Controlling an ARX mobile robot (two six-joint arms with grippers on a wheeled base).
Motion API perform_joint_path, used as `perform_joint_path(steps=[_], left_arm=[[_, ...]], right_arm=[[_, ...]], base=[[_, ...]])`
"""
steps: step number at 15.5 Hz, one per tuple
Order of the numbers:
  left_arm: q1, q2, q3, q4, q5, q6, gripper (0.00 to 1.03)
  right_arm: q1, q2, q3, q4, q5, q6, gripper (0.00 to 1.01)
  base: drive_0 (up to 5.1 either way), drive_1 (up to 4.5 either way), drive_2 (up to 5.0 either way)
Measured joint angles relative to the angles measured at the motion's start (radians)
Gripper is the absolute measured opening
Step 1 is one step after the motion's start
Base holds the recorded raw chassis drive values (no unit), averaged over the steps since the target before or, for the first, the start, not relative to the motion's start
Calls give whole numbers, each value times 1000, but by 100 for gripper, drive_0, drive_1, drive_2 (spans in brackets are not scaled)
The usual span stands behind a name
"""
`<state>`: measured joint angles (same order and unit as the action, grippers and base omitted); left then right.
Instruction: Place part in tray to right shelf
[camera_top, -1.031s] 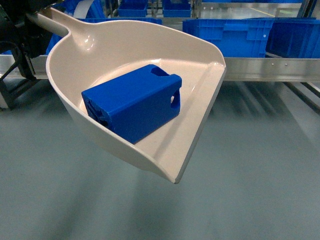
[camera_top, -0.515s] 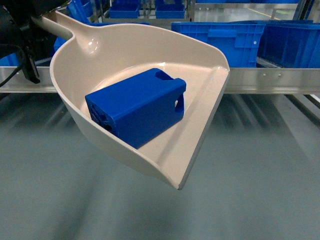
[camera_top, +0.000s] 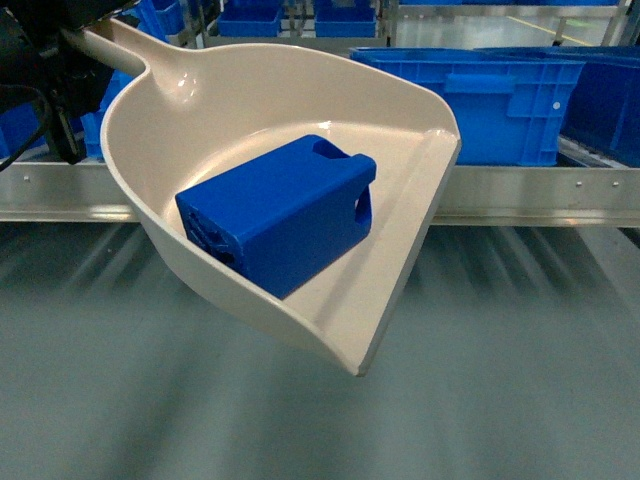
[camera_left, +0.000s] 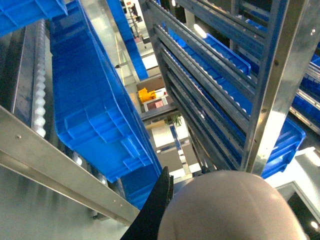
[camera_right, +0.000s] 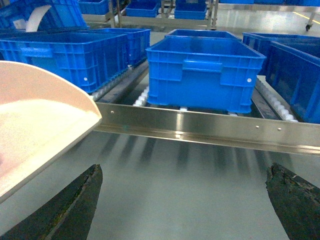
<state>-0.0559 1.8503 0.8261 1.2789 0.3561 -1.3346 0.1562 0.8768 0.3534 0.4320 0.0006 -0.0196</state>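
I am carrying the tray (camera_top: 400, 130) by its handle with my left fingers (camera_top: 55, 75); how tightly they are closing I cannot tell. The part (camera_top: 275, 212) is lying inside the tray. My right fingers (camera_right: 185, 200) are wide open, holding nothing. Approaching the right shelf (camera_top: 520, 190), I should be keeping the tray level.

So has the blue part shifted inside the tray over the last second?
No. The blue part lies at the same spot and angle against the tray wall; only the crates and shelf rail behind slide across the head view.
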Motion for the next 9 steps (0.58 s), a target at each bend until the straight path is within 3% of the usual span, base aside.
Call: perform_joint_path(steps=[1, 4, 9], left_arm=[[1, 0, 0, 2, -1, 0, 12], [12, 0, 0, 4, -8, 2, 12], [6, 0, 0, -1, -4, 2, 12]], right_arm=[[0, -1, 0, 0, 0, 0, 98], [0, -2, 0, -2, -3, 0, 98], [0, -2, 0, 2, -2, 0, 98]], base=[[-430, 435, 14], [-20, 384, -423], [278, 201, -506]])
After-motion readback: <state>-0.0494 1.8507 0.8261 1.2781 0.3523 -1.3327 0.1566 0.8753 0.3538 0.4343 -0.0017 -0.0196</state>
